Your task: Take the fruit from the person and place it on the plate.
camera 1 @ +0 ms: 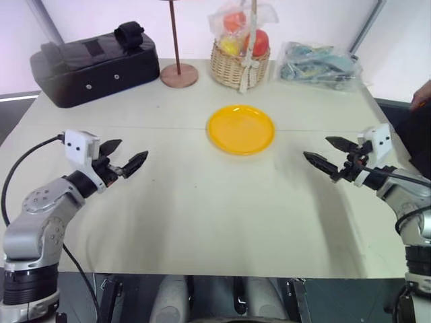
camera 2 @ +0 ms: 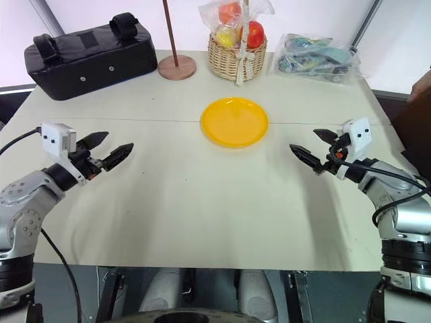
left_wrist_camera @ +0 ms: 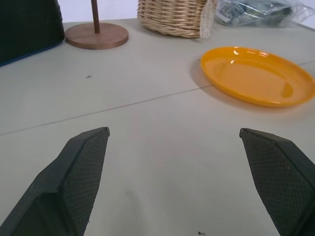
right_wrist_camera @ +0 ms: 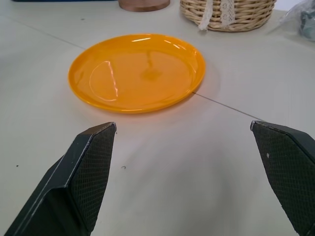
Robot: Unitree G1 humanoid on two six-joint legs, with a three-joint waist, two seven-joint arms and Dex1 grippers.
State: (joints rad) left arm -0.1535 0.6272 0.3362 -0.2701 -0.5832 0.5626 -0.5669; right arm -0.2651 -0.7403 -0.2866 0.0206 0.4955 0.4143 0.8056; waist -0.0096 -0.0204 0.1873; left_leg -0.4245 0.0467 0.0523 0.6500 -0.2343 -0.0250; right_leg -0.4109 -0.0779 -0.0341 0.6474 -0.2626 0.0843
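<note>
Spanning the scene, a beige table [camera 1: 202,222], black bag [camera 1: 94,67] set far left, wicker basket [camera 1: 239,64] of fruit placed at the far edge, yellow plate [camera 1: 240,129] lying empty mid-table, left gripper [camera 1: 128,156] and right gripper [camera 1: 324,153] held spread, nothing grasped.
</note>
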